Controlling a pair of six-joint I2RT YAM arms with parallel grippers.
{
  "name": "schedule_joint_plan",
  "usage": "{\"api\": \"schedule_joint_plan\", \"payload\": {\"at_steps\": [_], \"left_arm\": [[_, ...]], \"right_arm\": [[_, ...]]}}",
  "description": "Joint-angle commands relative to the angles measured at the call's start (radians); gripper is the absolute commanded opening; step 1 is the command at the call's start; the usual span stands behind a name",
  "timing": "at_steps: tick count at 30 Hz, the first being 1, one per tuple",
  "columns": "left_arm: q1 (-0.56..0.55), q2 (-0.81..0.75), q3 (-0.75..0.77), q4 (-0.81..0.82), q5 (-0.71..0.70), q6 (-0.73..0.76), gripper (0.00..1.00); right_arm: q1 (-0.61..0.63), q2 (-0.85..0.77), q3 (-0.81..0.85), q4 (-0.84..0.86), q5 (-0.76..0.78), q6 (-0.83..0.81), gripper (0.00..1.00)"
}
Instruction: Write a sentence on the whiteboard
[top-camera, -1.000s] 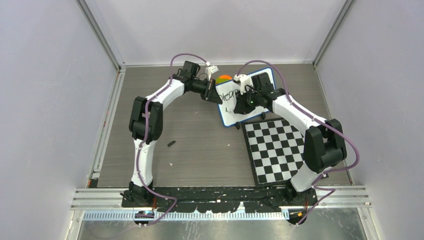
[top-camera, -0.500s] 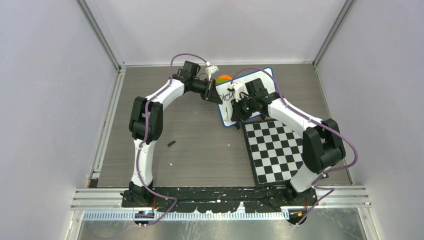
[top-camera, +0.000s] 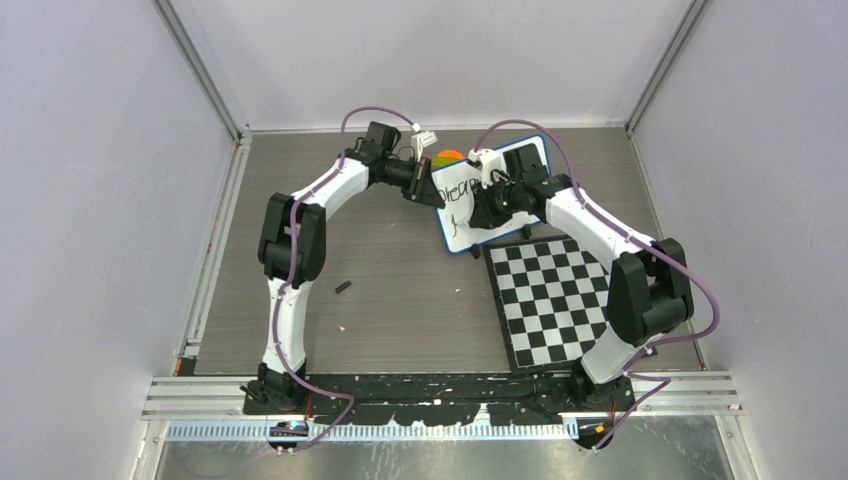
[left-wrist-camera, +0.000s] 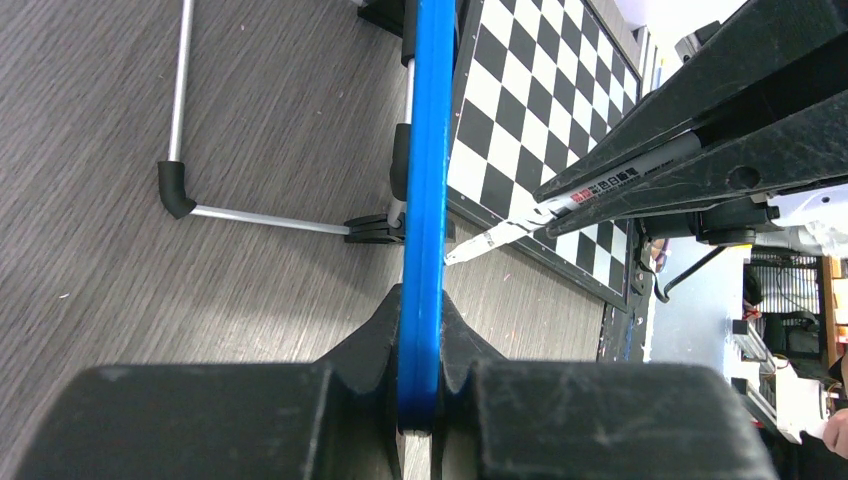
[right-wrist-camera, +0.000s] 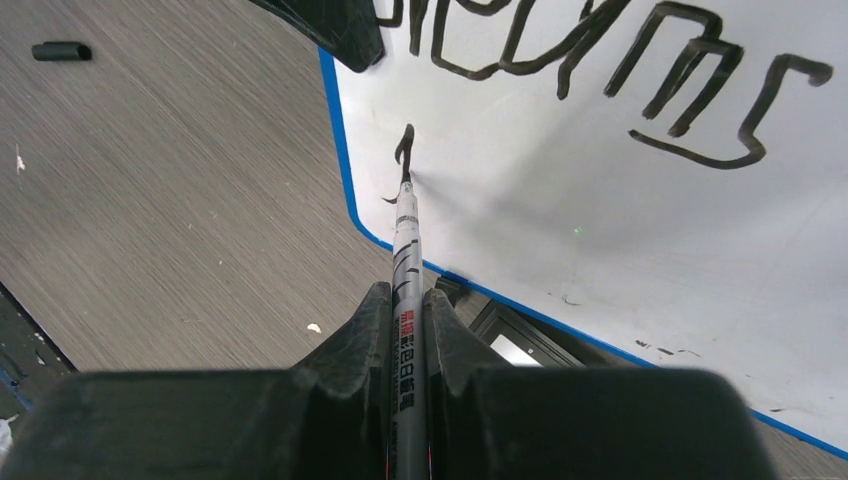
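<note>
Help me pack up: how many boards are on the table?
2: the whiteboard at the back, clamped by the left gripper; the checkered board flat beside it.

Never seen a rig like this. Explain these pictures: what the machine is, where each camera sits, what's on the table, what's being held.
The machine is two white robot arms, a left arm and a right arm, bolted at the table's near edge. The wide picture looks down from above and behind them. The other two come from a camera on each wrist. The left gripper is shut on the blue rim of the whiteboard. The right gripper is shut on a marker, its tip at the board, starting a second line below the black lettering. On the table also lie a checkered board and a small black piece.
</note>
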Motion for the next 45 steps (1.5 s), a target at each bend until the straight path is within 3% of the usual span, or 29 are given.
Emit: {"api": "schedule_joint_plan", "payload": {"at_steps": [1,27,45], "left_arm": [[-0.005,-0.011,0.027,-0.046,-0.003,-0.002,0.0],[-0.006,-0.011,0.03,-0.052,-0.014,0.007,0.0],[-0.006,-0.006,0.033,-0.049,-0.016,0.005,0.0]], "right_arm": [[0.004,-0.032,0.049,0.037,0.001,0.019,0.0],[-0.03,-0.02,0.024,0.053,0.069,0.019,0.0],[-0.001,0.011,0.028,0.031,0.014,0.031,0.0]]}}
